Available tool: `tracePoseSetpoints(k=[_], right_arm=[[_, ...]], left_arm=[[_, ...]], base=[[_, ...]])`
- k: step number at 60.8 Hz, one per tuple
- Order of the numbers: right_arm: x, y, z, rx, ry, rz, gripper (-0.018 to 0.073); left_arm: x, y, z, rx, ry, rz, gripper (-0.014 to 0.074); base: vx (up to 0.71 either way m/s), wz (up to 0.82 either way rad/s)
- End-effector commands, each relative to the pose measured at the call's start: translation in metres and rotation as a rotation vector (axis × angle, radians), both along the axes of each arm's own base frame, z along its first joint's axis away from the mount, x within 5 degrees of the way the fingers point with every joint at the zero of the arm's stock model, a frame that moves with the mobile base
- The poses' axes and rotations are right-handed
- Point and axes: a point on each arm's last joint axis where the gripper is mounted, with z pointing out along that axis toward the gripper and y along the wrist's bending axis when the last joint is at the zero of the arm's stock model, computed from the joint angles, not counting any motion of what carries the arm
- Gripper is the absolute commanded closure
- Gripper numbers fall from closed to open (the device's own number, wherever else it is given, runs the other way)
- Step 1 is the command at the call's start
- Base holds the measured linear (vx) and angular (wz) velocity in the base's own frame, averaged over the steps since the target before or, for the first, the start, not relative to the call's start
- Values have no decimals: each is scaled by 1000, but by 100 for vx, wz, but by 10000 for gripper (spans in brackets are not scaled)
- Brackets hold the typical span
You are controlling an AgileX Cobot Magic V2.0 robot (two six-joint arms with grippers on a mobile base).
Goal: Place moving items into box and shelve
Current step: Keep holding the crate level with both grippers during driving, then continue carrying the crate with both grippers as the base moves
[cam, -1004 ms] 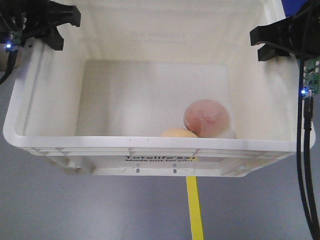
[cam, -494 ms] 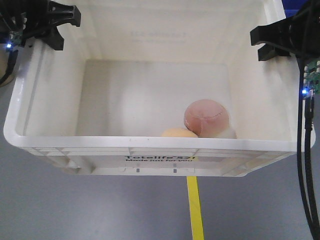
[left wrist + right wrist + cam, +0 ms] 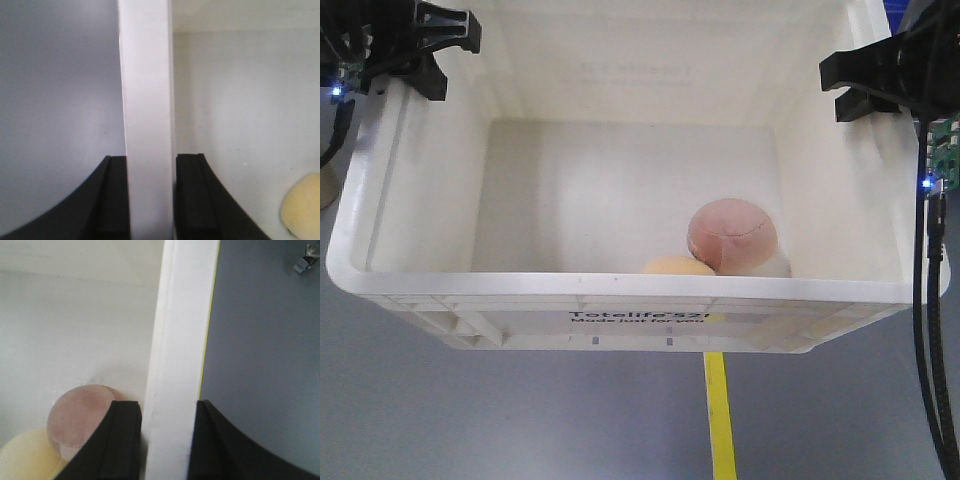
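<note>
My left gripper, upper left, and my right gripper, upper right, each clamp a side wall of the large white rectangular plastic crate, likely stiff, light and smooth-rimmed.

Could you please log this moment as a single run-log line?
left gripper: shut on box | right gripper: shut on box | pink lump, yellow lump: inside box

One box, two moving items (pinkish-brown lump, pale yellow lump), two grippers: left gripper, right gripper.
</note>
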Motion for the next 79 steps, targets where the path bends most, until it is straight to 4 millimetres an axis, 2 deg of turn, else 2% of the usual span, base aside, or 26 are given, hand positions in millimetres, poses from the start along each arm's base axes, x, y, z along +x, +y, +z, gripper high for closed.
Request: tracePoseSetpoints(k=[1,79], right_arm=[[-5,8,35,133,-196,17,565],[-6,9,35,146,-193,18,565]], left_arm=[[-15,-5,30,-133,-124,-42,600],[-14,-5,30,-133,-124,-42,600]], base=[[57,4],[61,4]])
